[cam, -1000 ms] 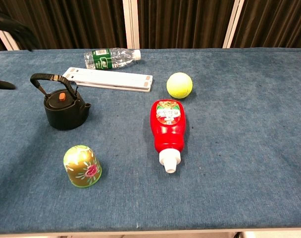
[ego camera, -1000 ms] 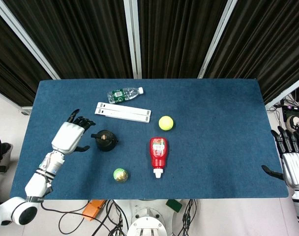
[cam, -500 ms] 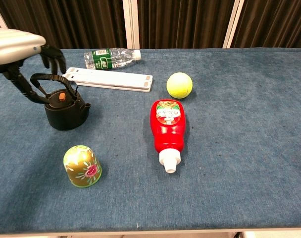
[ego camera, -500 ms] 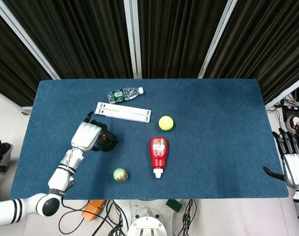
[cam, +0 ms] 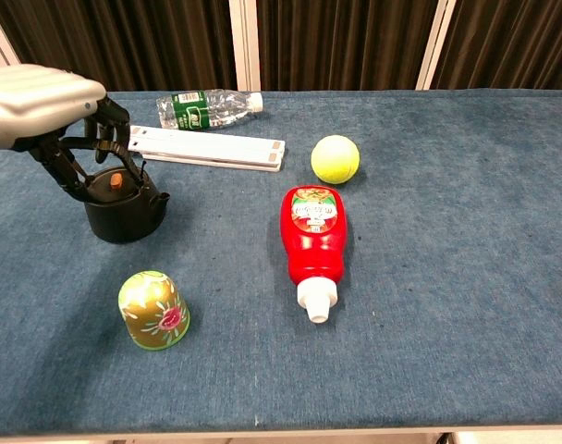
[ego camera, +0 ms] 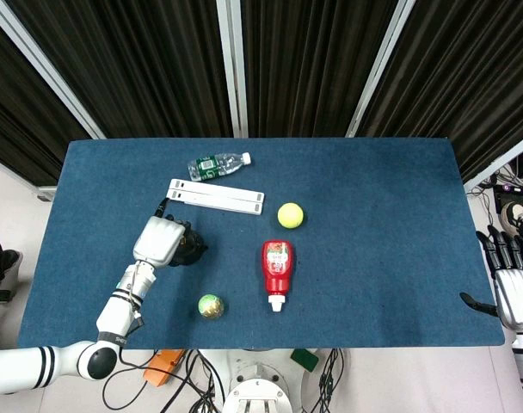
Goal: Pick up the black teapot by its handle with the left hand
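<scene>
The black teapot [cam: 124, 208] with an orange lid knob stands upright on the blue table [ego camera: 373, 189], left of centre. My left hand [cam: 41, 97] is over it, thumb in front and fingers behind, curled around the arched handle [cam: 80, 141]. From the head view the left hand [ego camera: 158, 241] covers most of the teapot [ego camera: 191, 250]. The pot's base is still on the cloth. My right hand [ego camera: 511, 280] hangs off the table's right edge, fingers apart and holding nothing; the chest view does not show it.
Behind the teapot lie a long white strip [cam: 207, 146] and a water bottle [cam: 207, 108] on its side. A green painted cup [cam: 152, 310] stands in front of the pot. To the right are a red ketchup bottle [cam: 313, 236] and a tennis ball [cam: 335, 158].
My left hand came in from the left, moved over the teapot and curled its fingers around the handle. The teapot and the right hand have stayed put.
</scene>
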